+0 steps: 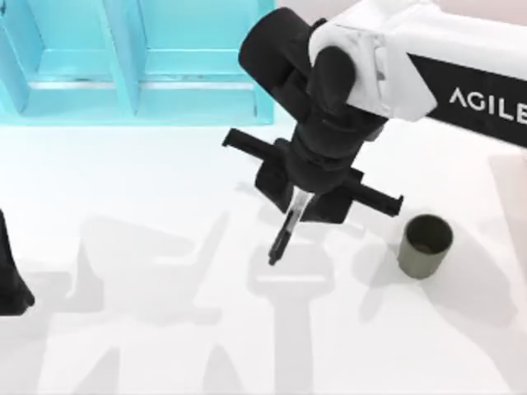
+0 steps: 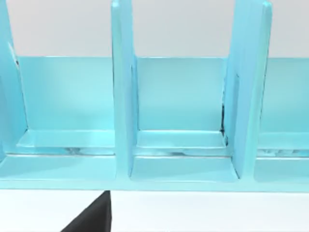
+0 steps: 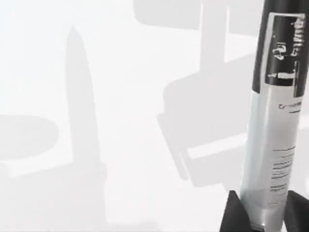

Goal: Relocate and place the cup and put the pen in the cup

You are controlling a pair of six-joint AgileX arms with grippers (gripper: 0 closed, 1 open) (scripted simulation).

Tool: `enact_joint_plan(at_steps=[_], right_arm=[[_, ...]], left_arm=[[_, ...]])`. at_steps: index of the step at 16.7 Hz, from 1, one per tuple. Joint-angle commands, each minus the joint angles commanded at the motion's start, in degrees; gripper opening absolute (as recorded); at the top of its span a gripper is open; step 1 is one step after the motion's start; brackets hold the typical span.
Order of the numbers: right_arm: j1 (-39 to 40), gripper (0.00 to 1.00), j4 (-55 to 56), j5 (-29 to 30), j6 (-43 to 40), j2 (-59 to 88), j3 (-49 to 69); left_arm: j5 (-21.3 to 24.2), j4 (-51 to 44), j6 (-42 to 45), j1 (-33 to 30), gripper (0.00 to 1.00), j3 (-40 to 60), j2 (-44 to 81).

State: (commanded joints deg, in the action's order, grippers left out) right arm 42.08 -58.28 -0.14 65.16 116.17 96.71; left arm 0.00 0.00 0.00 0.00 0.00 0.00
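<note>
My right gripper (image 1: 298,204) hangs over the middle of the table, shut on the pen (image 1: 286,231), which points down and toward the table's front with its black tip lowest. In the right wrist view the pen's white-grey barrel (image 3: 271,145) with dark print rises from between the two dark fingers (image 3: 231,212). The olive-green cup (image 1: 426,245) stands upright on the table to the right of the pen, apart from it. My left arm (image 1: 10,284) is parked at the left edge.
A light-blue rack with upright dividers (image 1: 132,58) runs along the back left of the table; the left wrist view looks into its compartments (image 2: 178,106). White table surface (image 1: 165,329) stretches across the front.
</note>
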Motion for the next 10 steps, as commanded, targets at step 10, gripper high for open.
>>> enact_joint_plan(at_steps=[10], right_arm=[[5.48,0.00,41.11,28.48,-26.66,-11.88,-27.34]], left_arm=[[0.00,0.00,0.00,0.00,1.00,0.00,0.00]])
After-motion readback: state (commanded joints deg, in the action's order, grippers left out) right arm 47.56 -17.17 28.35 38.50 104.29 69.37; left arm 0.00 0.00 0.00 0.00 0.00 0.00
